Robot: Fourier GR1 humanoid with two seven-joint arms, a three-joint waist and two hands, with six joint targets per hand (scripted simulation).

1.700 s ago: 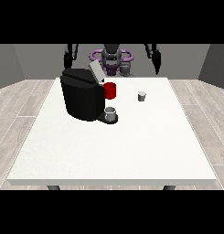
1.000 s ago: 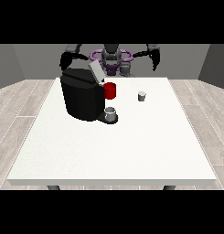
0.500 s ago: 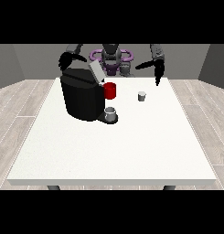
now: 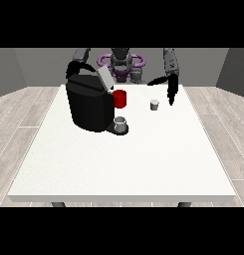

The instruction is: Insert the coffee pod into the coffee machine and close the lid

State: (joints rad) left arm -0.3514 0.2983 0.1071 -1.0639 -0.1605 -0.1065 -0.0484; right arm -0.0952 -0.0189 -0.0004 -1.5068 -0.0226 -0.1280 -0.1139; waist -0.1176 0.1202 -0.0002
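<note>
Fingers of the hand (image 4: 170, 90) at the view's right hang straight, released, just beside the coffee pod (image 4: 154, 104).

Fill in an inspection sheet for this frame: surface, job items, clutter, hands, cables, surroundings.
Surface: white table, most of its near part bare.
Job items: black coffee machine at the view's left rear of the table, lid raised; red part on its front; small grey cup on its tray; grey coffee pod standing alone to the machine's right, not held.
Clutter: nothing seen.
Hands: hand at the view's right hangs above the table just right of the pod, fingers pointing down, not touching it; hand at the view's left is behind the machine, fingers not readable.
Cables: nothing seen.
Surroundings: wood-look floor, grey walls.
</note>
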